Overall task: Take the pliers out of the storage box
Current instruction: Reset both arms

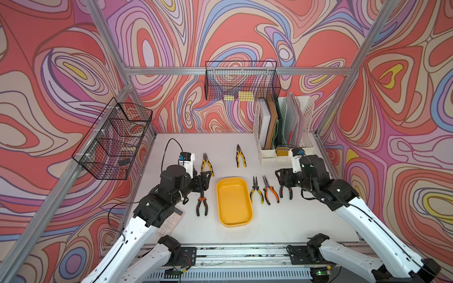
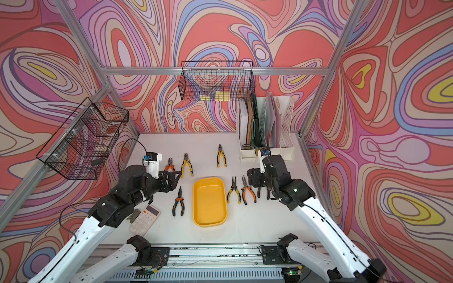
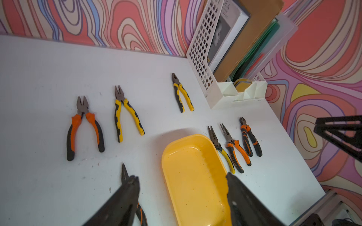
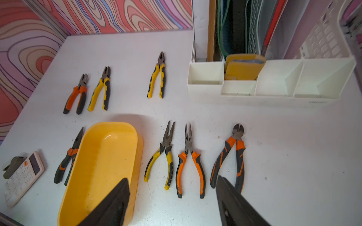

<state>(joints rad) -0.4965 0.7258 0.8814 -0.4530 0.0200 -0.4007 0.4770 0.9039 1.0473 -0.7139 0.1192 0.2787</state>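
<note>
Left wrist view: the left hand (image 3: 181, 177) is seen spread wide with nothing between its fingers. It is held above the bench (image 3: 39, 78), just beside the left wall of the storage box (image 3: 195, 176). The box lies flat at the middle of the bench, and its inside is shown bare in every view. All seven pliers (image 4: 161, 64) are laid on the bench around it. Three blunt pairs (image 3: 119, 94) are set beyond it and three more (image 4: 188, 140) in a row on its right side. A long-nosed orange pair (image 1: 201, 199) lies just beside its left wall, its nose under the left hand.

The emptying is therefore judged done, and the step in hand is taken to be the closing one. No further pick is called for; the arms need only be drawn back clear of the tools. The right hand (image 4: 172, 178) is likewise open and empty, hovering over the cutters (image 4: 238, 135) at the right end of the row. Both forearms are angled inward toward the box.
</note>
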